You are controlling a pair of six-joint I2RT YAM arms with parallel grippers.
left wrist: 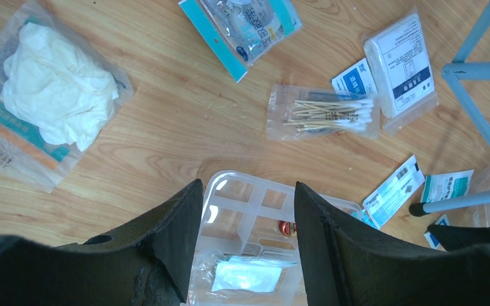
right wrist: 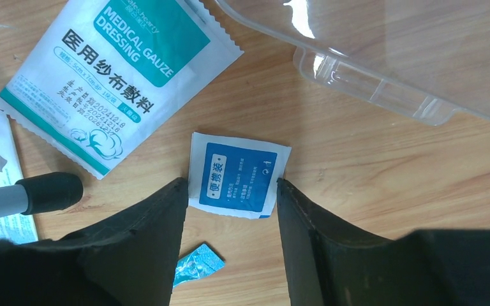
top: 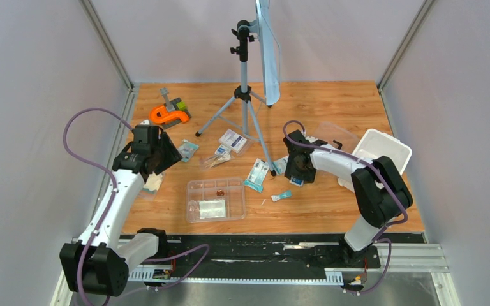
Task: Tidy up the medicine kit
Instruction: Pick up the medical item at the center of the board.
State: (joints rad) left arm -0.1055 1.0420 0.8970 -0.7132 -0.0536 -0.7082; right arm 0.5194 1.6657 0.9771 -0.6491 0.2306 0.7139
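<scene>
Blue-and-white, square and flat, the small packet [right wrist: 237,173] lies on the wooden desk [right wrist: 370,166] between the spread fingers of the right hand [right wrist: 231,186], not pinched. Near the packet lie the clear lid [right wrist: 383,51] and a teal gauze dressing [right wrist: 121,70]. The left hand [left wrist: 247,188], also spread, hovers over the desk behind and left of the divided tray [left wrist: 245,204].

The divided tray [top: 201,189] sits at the near middle of the worktop [top: 319,204], with one packet [top: 212,208] in its near compartment. The tripod [top: 245,95] stands behind it, with loose packets [top: 233,140] scattered between them. The tub [top: 383,150] is at the right edge, the lid [top: 335,135] just left of it, and the glove packet [top: 154,183] lies left of the tray
</scene>
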